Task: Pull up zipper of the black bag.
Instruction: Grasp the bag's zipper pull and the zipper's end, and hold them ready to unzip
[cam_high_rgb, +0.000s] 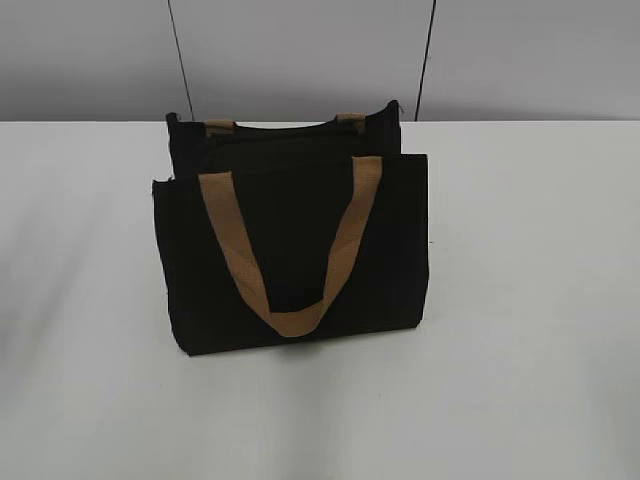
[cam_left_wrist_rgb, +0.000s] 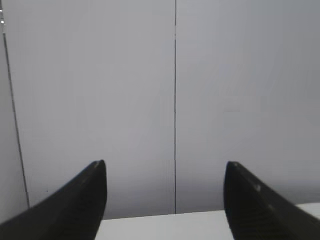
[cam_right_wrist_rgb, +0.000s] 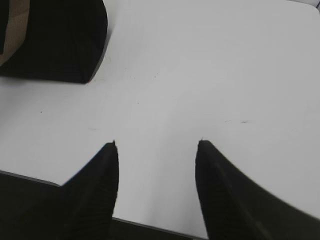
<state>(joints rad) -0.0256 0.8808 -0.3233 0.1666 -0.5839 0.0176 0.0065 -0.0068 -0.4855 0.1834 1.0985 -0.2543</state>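
The black bag (cam_high_rgb: 290, 240) stands upright on the white table in the exterior view. One tan handle (cam_high_rgb: 290, 250) hangs down over its front panel; the other shows as two short tan loops at the back top edge. I cannot make out the zipper pull tab in any view. Neither gripper shows in the exterior view. My left gripper (cam_left_wrist_rgb: 165, 167) is open and empty, facing the grey wall. My right gripper (cam_right_wrist_rgb: 156, 145) is open and empty over the table, with a corner of the bag (cam_right_wrist_rgb: 55, 40) at the upper left of its view.
The white table (cam_high_rgb: 530, 300) spreads on all sides of the bag. A grey panelled wall (cam_high_rgb: 300, 50) with dark vertical seams stands behind. The table's near edge (cam_right_wrist_rgb: 150, 222) lies under my right gripper in the right wrist view.
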